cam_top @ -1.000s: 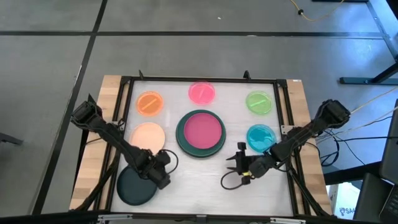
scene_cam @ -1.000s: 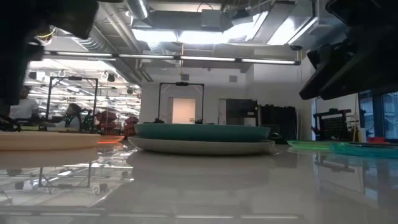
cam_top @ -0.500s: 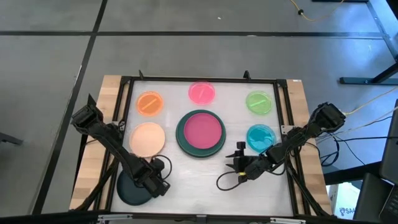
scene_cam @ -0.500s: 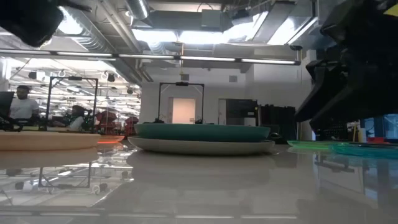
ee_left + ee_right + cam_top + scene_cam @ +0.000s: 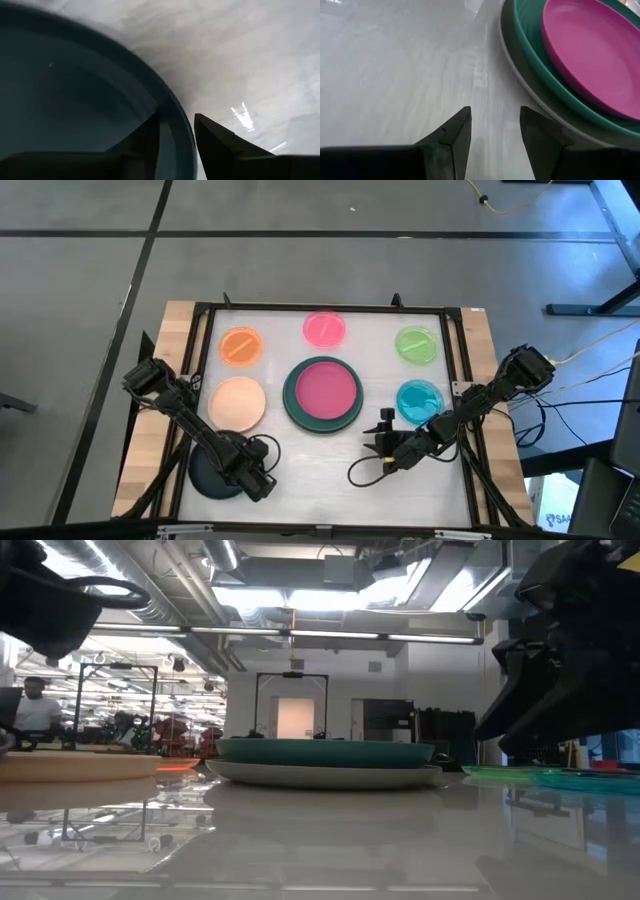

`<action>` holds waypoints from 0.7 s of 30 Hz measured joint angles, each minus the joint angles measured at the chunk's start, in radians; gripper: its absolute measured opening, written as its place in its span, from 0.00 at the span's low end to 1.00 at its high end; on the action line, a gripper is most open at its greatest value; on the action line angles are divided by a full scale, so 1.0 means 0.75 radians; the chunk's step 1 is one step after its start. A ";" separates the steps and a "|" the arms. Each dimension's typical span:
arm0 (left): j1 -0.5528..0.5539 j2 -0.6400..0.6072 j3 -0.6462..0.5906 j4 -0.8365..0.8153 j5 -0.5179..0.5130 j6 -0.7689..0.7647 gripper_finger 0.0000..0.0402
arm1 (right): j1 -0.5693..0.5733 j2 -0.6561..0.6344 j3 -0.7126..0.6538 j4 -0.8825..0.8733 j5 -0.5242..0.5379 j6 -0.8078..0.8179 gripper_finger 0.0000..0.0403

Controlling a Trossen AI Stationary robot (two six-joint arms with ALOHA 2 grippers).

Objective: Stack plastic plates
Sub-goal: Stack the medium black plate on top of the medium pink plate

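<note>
A magenta plate sits in a dark green plate on a grey plate point(image 5: 322, 393) at the table's middle. The peach point(image 5: 237, 402), orange point(image 5: 240, 346), pink point(image 5: 325, 329), light green point(image 5: 416, 345) and cyan point(image 5: 419, 401) plates lie singly around it. A black plate point(image 5: 212, 475) lies at the near left. My left gripper point(image 5: 252, 477) is closing on the black plate's right rim. My right gripper point(image 5: 385, 430) is open and empty, near the stack's near right side point(image 5: 530, 75). My left gripper is around the black plate's rim point(image 5: 176, 131) on the plate's right side. One finger point(image 5: 145, 142) is inside the plate and one point(image 5: 215, 142) is outside. The fingers come almost straight down. The plate lies flat on the table.
A black frame point(image 5: 200, 310) rims the white tabletop. Bare tabletop point(image 5: 320, 470) lies between the two grippers along the near edge. People show in the room far behind in the low view point(image 5: 35, 705).
My left gripper has gone toward the table's near edge and down, onto the black plate's right rim. My right gripper has come down a little beside the stack. The black plate has shifted a little toward the peach plate; the other plates have stayed in place.
</note>
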 joint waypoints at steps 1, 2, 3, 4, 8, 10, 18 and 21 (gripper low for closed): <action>0.000 -0.001 0.001 0.001 -0.010 0.007 0.26 | 0.000 0.000 0.000 0.001 0.000 0.002 0.39; 0.000 -0.001 0.001 0.000 -0.017 0.020 0.24 | 0.000 0.000 0.000 0.000 0.000 0.010 0.39; 0.000 -0.001 0.001 0.000 -0.016 0.035 0.22 | 0.000 0.000 0.000 0.000 0.000 0.019 0.39; 0.000 -0.001 0.001 -0.001 -0.012 0.048 0.19 | 0.000 0.000 0.000 0.000 0.000 0.025 0.39; 0.000 -0.006 0.003 0.000 0.010 0.101 0.07 | 0.000 0.000 0.000 0.001 0.001 0.031 0.39; -0.007 -0.017 0.003 0.003 0.035 0.119 0.03 | 0.000 0.000 0.000 0.000 0.000 0.036 0.39; -0.037 -0.072 0.060 -0.018 0.030 0.158 0.02 | 0.001 0.000 0.001 -0.001 -0.049 0.098 0.39; -0.037 -0.079 0.152 -0.046 -0.025 0.271 0.02 | 0.001 0.000 0.001 0.000 -0.049 0.100 0.39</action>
